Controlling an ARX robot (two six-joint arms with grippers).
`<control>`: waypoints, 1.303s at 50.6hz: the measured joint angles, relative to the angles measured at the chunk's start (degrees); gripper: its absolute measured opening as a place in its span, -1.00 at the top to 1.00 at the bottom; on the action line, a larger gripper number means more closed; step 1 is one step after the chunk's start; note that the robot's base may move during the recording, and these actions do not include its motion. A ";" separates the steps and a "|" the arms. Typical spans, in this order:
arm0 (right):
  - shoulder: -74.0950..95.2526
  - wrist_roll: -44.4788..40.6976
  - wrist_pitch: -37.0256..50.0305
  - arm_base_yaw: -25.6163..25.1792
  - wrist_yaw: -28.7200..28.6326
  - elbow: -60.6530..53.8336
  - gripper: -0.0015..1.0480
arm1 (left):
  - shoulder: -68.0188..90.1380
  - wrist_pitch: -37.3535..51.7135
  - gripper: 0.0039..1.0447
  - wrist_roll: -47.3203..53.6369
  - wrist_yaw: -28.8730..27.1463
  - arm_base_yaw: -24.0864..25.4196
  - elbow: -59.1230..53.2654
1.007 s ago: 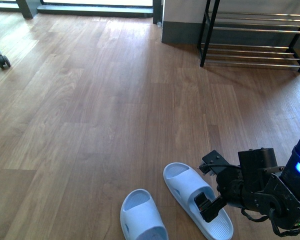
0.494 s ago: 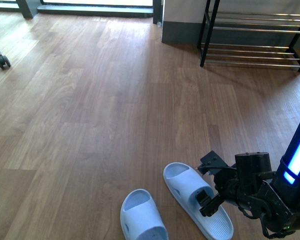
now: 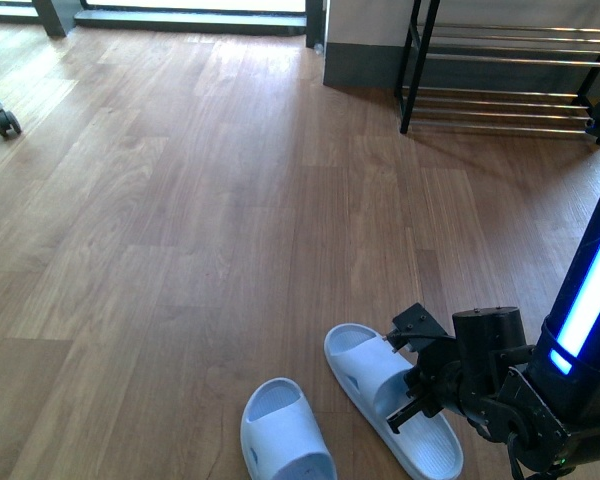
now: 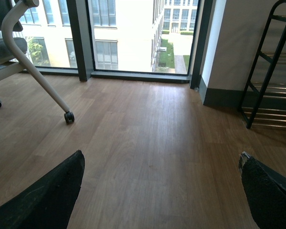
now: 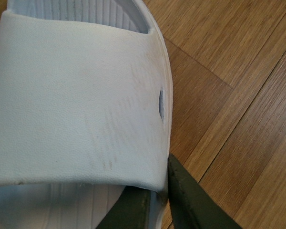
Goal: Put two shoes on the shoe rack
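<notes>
Left jaws spread; right jaws unclear, at slipper (image 3: 365,372) | wood floor (image 3: 230,220) | shoe rack (image 3: 500,98) far

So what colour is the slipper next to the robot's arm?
Pale blue, almost white. The slipper shows best in the right wrist view.

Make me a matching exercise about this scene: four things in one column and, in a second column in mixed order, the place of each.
Things
1. right gripper
2. shoe rack
3. chair wheel
4. left slipper

Places
A. by the wall, far right of the front view
B. far left edge of the floor
C. lying alone on the floor, touched by nothing
D. at the strap of the right slipper

Pairs: 1-D, 2-A, 3-B, 4-C
</notes>
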 joint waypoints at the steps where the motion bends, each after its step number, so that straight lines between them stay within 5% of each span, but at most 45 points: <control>1: 0.00 0.11 -0.15 0.02 0.11 0.09 0.91 | 0.00 0.00 -0.83 0.00 -0.02 0.00 0.00; 13: -0.63 0.92 -0.55 0.39 1.95 -0.50 0.97 | 0.00 0.00 -0.83 0.00 -0.02 0.00 0.00; 25: -3.37 -9.53 6.71 -1.46 3.91 -4.50 0.97 | 0.00 0.00 -0.83 0.00 0.00 0.00 0.00; 30: -15.47 -14.99 -2.75 -7.21 -3.13 -14.12 0.97 | 0.00 0.00 -0.83 0.00 -0.04 0.00 0.00; 45: -65.96 -21.09 -11.30 -19.04 -5.33 -32.52 0.97 | 0.00 0.00 -0.83 0.00 -0.02 0.00 0.00; 56: -80.15 -22.99 -20.63 -25.83 -8.46 -37.07 0.97 | 0.00 0.00 -0.83 0.00 0.02 0.00 0.00; 66: -100.85 -19.58 -35.82 -34.29 -19.45 -38.29 0.97 | 0.00 0.00 -0.83 0.00 0.00 0.00 0.00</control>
